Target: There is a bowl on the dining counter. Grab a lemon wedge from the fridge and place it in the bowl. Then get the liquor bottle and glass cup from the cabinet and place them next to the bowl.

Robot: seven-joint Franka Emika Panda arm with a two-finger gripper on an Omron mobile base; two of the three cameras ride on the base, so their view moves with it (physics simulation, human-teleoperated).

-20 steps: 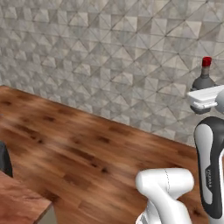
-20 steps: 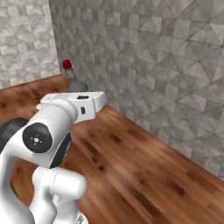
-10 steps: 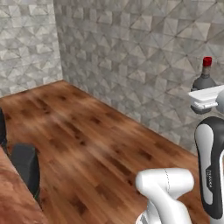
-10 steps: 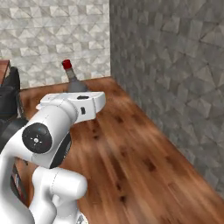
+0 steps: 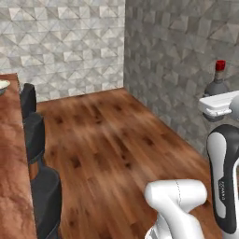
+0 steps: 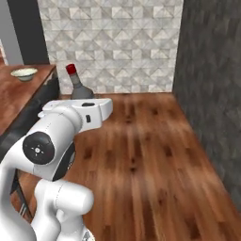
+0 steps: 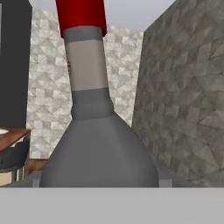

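Observation:
The liquor bottle (image 7: 96, 144), dark grey with a narrow neck and red cap, stands upright in my gripper (image 7: 99, 178), which is shut on its wide body. From the base views the liquor bottle (image 5: 217, 83) (image 6: 77, 87) rises above the white hand, carried in the air over the wooden floor. The pale bowl (image 6: 24, 73) sits far off on the reddish-brown dining counter (image 6: 19, 94), to the left of the arm. That dining counter (image 5: 11, 158) runs along the left edge, with a sliver of the bowl (image 5: 3, 84) at its far end. What lies inside the bowl is too small to tell.
Three dark stools (image 5: 36, 136) line the dining counter's near side. Patterned tile walls (image 5: 177, 56) close the room ahead and to the right, meeting in a corner. Open wooden floor (image 6: 141, 155) lies between the arm and the walls.
The whole picture has swung as the base turned: the wall corner, the counter, stools and bowl have come into view. The bottle stays in the gripper, in the same place relative to the arm.

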